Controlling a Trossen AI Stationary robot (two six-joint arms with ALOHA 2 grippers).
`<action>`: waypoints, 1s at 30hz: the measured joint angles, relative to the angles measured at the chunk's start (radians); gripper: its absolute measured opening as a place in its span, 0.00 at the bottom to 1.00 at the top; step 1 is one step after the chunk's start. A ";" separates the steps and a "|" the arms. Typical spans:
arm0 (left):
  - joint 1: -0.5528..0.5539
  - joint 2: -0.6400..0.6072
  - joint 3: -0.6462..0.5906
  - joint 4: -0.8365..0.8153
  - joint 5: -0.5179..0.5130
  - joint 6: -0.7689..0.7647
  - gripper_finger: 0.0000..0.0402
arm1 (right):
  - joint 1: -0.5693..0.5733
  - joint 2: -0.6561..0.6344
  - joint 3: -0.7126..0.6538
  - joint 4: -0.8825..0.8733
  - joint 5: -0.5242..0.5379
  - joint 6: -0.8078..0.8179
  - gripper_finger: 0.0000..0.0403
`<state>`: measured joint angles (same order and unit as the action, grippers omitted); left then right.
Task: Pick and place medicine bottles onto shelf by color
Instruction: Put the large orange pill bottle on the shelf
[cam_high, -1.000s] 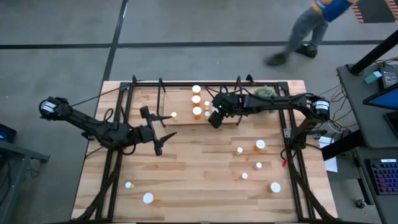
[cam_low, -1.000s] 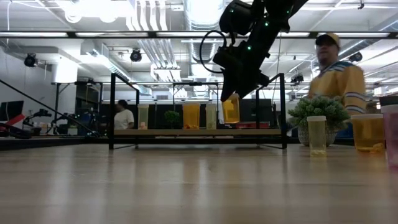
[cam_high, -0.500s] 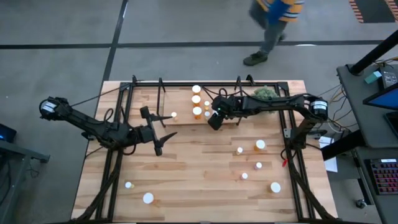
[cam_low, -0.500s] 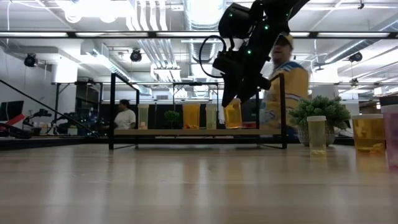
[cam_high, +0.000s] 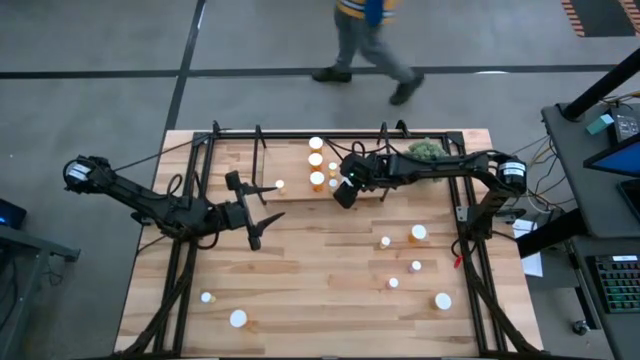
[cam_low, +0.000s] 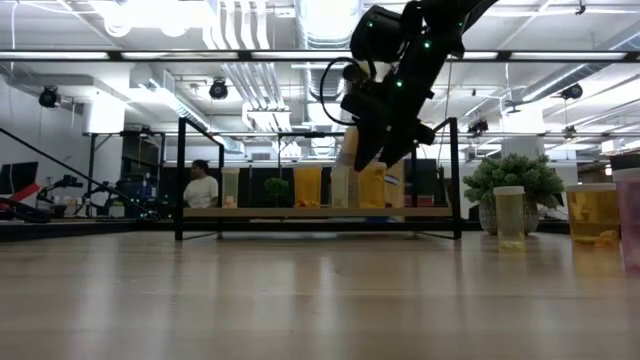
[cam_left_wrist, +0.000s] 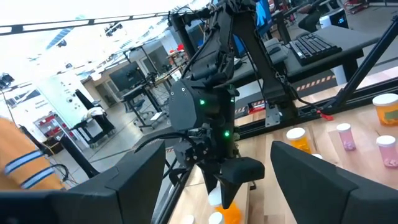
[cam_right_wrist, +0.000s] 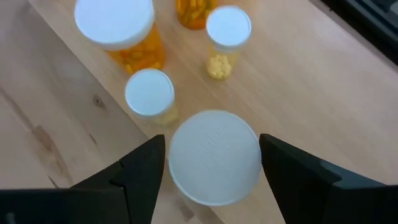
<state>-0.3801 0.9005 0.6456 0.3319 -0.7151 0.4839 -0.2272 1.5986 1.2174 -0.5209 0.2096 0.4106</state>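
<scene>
The right pincer (cam_right_wrist: 208, 163) straddles a white-capped orange bottle (cam_right_wrist: 214, 157) standing on the shelf (cam_right_wrist: 298, 74) beside the other orange bottles (cam_right_wrist: 118, 31); its jaws look parted, releasing. Next, I'd say, lift clear. The left pincer (cam_high: 252, 212) waits open, left of the shelf.

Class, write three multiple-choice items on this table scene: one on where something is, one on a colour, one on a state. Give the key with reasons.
1. Where is the right gripper?
A. over the shelf
B. at the table's near edge
C. off the table

2. What colour is the cap between its jaws?
A. red
B. white
C. black

3. How are the left gripper's jaws?
A. shut on a bottle
B. open, empty
C. out of view

Key: 1 A, the high view shows it above the shelf; 2 B, the right wrist view shows it; 3 B, fingers spread, nothing between.
</scene>
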 joint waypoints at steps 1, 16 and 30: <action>0.000 0.000 0.000 0.000 0.000 0.000 0.68 | 0.000 0.000 0.007 0.000 0.000 -0.003 0.62; 0.000 0.000 0.000 0.000 0.000 -0.002 0.68 | 0.000 -0.005 0.184 -0.210 0.001 -0.079 0.44; 0.000 0.000 0.000 0.000 0.000 -0.001 0.68 | 0.000 0.001 0.098 -0.182 0.001 -0.062 0.02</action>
<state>-0.3798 0.9005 0.6456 0.3321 -0.7147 0.4831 -0.2272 1.5993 1.3154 -0.7030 0.2104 0.3488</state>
